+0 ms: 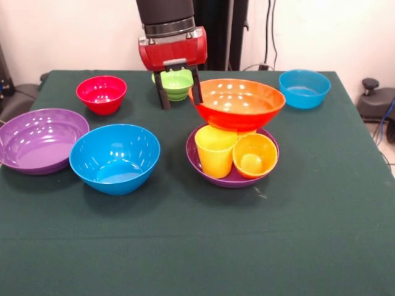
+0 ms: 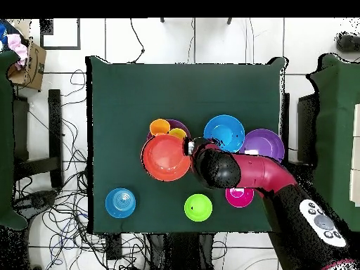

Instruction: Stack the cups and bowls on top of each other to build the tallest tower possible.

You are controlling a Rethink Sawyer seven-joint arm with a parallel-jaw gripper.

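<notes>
Nearest, a blue bowl (image 1: pixel 115 157) is sitting on the tabletop (image 1: pixel 197 246). Beyond, the pincer (image 1: pixel 179 86) is open beside an orange bowl's (image 1: pixel 237 103) rim above two cups (image 1: pixel 216 150); its tilt risks slipping.

A dark green cloth (image 1: pixel 203 246) covers the square table and hangs over its edges. Around it lies a white tiled floor (image 2: pixel 176 39) strewn with thin black cables (image 2: pixel 67 211). In the overhead view, an open brown cardboard box (image 2: pixel 29 60) sits beyond 1 corner, and 2 more green-covered tables (image 2: pixel 341 91) flank the sides.
</notes>
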